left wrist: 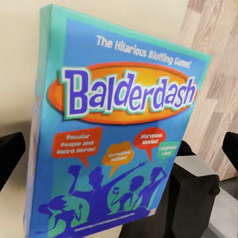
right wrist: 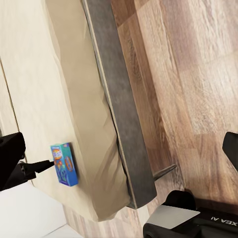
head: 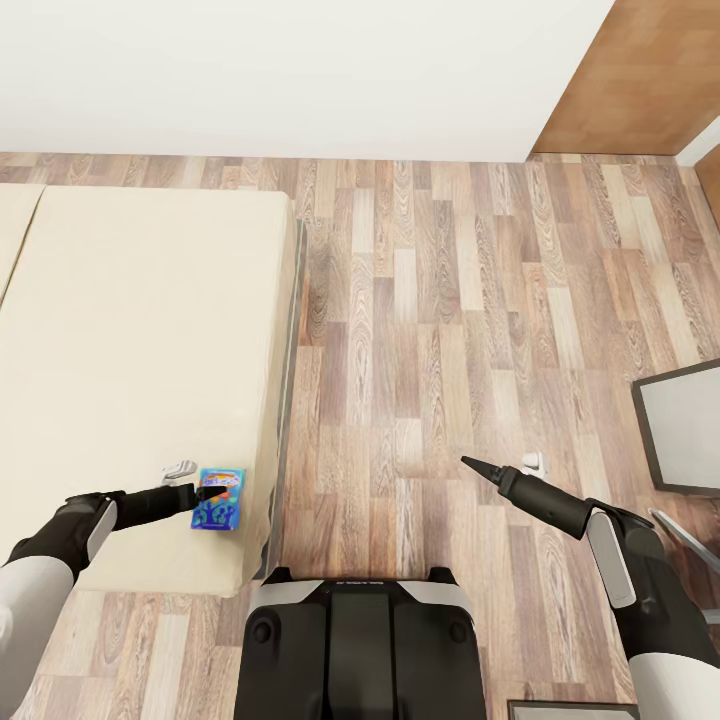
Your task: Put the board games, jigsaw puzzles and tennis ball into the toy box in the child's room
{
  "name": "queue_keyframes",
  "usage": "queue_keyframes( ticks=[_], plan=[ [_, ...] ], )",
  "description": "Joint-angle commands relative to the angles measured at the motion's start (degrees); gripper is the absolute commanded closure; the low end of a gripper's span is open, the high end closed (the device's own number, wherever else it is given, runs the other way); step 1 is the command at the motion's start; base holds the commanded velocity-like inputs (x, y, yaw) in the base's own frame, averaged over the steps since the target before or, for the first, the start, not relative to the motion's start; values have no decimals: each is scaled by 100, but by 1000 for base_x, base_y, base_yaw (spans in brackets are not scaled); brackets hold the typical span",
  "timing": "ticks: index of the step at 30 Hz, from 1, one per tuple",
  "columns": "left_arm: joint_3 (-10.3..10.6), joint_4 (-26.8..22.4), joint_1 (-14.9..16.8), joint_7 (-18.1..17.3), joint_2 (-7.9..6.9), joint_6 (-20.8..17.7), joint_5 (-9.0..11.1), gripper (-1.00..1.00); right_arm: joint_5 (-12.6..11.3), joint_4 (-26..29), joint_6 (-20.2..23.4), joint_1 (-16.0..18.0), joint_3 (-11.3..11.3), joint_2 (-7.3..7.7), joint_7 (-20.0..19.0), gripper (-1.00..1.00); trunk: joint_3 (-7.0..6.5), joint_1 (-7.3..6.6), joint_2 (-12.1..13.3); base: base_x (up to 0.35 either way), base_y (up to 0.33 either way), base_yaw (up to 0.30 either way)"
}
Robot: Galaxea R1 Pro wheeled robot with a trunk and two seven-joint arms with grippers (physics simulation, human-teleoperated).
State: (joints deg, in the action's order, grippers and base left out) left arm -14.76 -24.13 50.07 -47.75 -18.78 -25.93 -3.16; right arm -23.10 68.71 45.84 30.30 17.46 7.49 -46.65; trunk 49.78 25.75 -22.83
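Note:
A small blue board game (head: 218, 498) lettered "Balderdash" lies on the beige bed (head: 130, 330) near its front right corner. My left gripper (head: 208, 490) is open right at the box, one black finger reaching over its near edge. In the left wrist view the box (left wrist: 119, 129) stands close ahead between the two spread fingertips (left wrist: 10, 153). The right wrist view catches the same box (right wrist: 64, 164) with a left finger (right wrist: 42, 163) close to its side. My right gripper (head: 468, 463) hangs open over the wood floor, holding nothing. The toy box is out of view.
The bed's grey frame (right wrist: 116, 99) runs along the mattress edge. Wood-plank floor (head: 450, 330) stretches to the right of the bed. A dark-framed pale panel (head: 685, 425) sits at the far right. A white wall (head: 300, 70) closes the far side. My base (head: 360, 640) stands at the bed's corner.

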Motion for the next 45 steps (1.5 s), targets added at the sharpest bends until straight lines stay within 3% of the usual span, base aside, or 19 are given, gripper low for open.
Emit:
queue_keyframes(
  ticks=[1, 27, 45],
  plan=[
    [-45, -4, 3, -39, 5, -50, -34, -100, -9, 1, 31, 3, 6, -1, -12, -100, 6, 3, -9, 0, 0, 0],
    [-45, -4, 3, -63, 30, -44, -37, -100, -10, -7, 30, 3, 3, -2, -10, -100, 6, 3, -9, 0, 0, 0],
    [-40, -4, 3, -92, 132, -43, -44, -100, -10, -7, 30, 3, 0, -5, -9, -100, 6, 3, -9, 0, 0, 0]
  ],
)
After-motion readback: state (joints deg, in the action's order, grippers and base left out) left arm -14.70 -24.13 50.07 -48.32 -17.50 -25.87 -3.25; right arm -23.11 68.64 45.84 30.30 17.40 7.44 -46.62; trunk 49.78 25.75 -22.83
